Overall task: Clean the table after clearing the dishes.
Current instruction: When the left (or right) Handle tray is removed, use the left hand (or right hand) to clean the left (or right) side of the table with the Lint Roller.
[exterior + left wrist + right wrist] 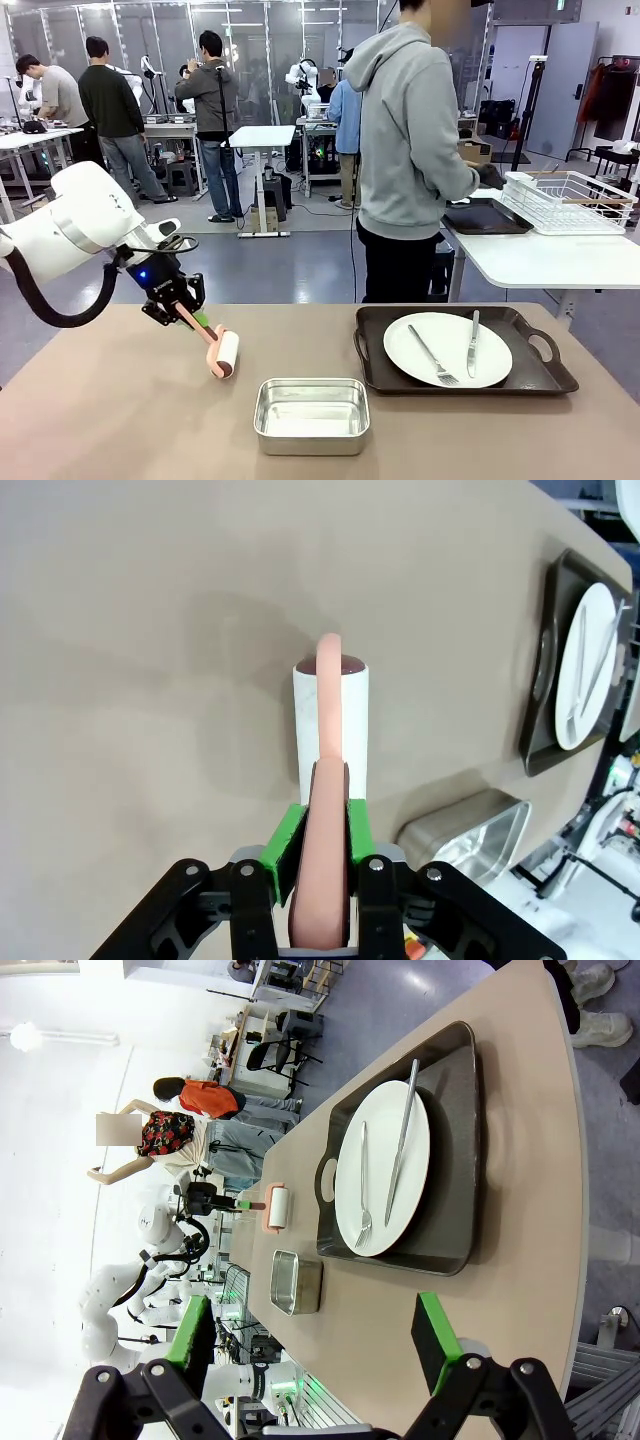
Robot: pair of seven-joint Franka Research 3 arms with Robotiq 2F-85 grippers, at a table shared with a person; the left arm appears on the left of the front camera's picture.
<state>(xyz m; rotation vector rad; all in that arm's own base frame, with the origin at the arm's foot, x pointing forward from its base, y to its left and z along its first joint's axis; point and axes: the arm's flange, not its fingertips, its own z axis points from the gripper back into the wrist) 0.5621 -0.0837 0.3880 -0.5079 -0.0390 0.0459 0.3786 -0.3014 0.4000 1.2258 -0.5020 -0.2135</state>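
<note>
The left gripper (192,312) is clamped on the pink handle of the lint roller (226,354), its white head at 5 o'clock, probably touching the table (90,420). Rolling looks to be the step in hand. At the steel pan's (311,413) 2 o'clock, the tray (520,378) with its plate (450,335), fork (432,358) and knife (472,345) sits uncleared. The right gripper (312,1332) gapes wide and empty. Next come flat, pressed strokes.
</note>
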